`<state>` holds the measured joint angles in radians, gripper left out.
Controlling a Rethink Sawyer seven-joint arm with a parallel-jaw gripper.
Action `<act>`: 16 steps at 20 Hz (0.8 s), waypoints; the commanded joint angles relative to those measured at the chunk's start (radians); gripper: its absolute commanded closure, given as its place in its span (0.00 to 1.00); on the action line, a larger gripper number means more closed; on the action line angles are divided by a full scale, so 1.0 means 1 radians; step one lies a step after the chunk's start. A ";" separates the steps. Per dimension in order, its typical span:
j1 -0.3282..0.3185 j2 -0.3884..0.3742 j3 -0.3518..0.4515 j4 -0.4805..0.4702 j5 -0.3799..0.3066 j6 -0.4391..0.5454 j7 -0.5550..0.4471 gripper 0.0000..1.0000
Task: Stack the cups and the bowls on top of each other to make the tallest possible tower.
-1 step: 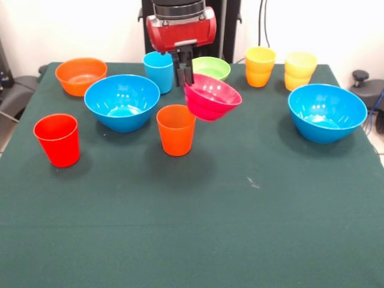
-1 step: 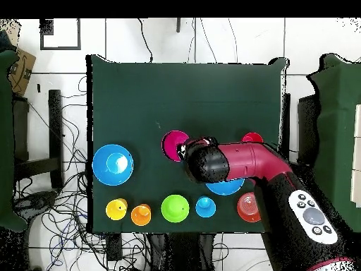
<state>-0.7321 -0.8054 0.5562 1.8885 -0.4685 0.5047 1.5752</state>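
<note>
1. We see the bench (image 1: 192,228) with cups and bowls spread singly, no tower begun.
2. The gripper (image 1: 184,73) hangs above.
3. Its fingers (image 1: 188,71) pinch the pink-red bowl (image 1: 211,98) by its rim, tilted, lifted beside the orange cup (image 1: 176,129), probably for stacking.

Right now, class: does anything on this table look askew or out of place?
Yes. The pink-red bowl hangs tilted above the table, gripped at its rim by the pincer, beside the orange cup. Everything else stands upright on the green cloth.
</note>
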 commanded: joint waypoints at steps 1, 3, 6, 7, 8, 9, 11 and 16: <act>-0.021 0.069 0.054 0.014 -0.093 0.142 -0.227 1.00; -0.037 0.079 0.063 0.012 -0.104 0.146 -0.237 1.00; -0.058 0.094 0.078 0.011 -0.116 0.148 -0.242 1.00; -0.063 0.100 0.082 0.011 -0.120 0.148 -0.242 1.00; -0.073 0.102 0.087 0.015 -0.124 0.147 -0.246 1.00; -0.079 0.107 0.091 0.014 -0.131 0.146 -0.248 1.00; -0.100 0.123 0.098 0.012 -0.150 0.145 -0.261 1.00; -0.144 0.141 0.129 0.014 -0.171 0.157 -0.277 1.00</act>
<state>-0.8715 -0.7245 0.6308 1.8896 -0.5537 0.5585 1.5752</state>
